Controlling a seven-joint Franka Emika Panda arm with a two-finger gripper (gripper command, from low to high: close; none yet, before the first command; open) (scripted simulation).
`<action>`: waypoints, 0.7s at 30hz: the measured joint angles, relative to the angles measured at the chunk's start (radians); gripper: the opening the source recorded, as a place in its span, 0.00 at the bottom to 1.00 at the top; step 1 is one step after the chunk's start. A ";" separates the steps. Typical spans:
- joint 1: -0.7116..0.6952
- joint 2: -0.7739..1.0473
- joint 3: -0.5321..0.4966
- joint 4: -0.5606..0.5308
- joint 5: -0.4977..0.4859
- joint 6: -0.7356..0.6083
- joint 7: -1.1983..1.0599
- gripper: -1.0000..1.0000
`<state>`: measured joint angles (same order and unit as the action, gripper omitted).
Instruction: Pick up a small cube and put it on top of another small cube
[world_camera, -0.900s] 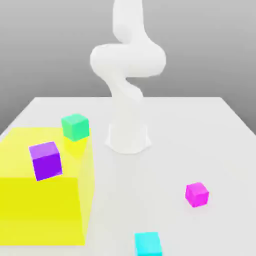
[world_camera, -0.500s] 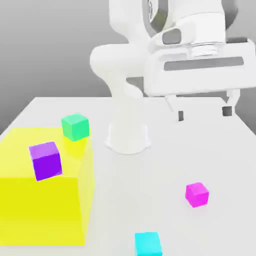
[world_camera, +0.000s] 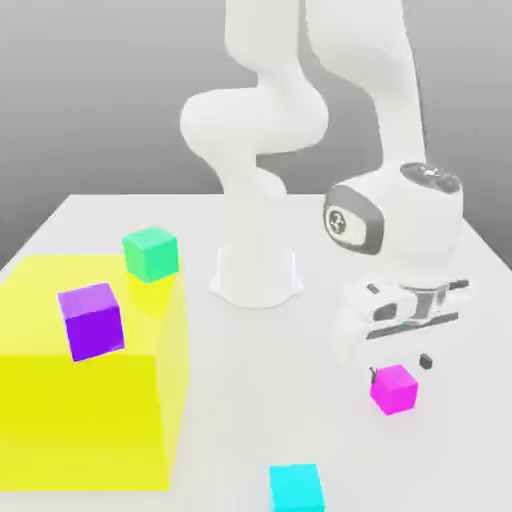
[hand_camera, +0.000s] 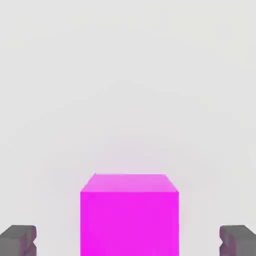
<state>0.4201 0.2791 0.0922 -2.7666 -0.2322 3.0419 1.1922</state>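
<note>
My gripper is wide open, nothing clenched, nothing held. Hand cam has one dark fingertip on each side of the pink cube, w/ a gap showing between cube and tip on both sides, so no contact that I can see there. The cube's edges run square to the tips, approx. centered between them.

In the ext. view the arm reaches over to the ext. view's right and bends down, w/ the hand right above/behind the pink cube. Cube sits on the white table, toward the ext. view's right. Can't tell exactly how low the tips are vs. the cube's top.

Green cube, the one to stack on, is up on the big yellow block, near its back corner, ext. view's left, well apart from my gripper. Purple cube is also at the block, nearer the cam and tilted a bit. Cyan cube is on the table, front, btwn. the block and the pink cube.
</note>
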 joint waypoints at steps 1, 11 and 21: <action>0.019 0.022 -0.021 0.004 -0.008 0.018 0.007 0.00; -0.031 -0.067 0.044 -0.015 0.050 -0.052 -0.038 0.00; -0.182 -0.430 -0.006 -0.017 0.211 -0.408 -0.217 0.00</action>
<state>0.2381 -0.1514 0.0857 -2.7831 -0.0215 2.6338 0.9753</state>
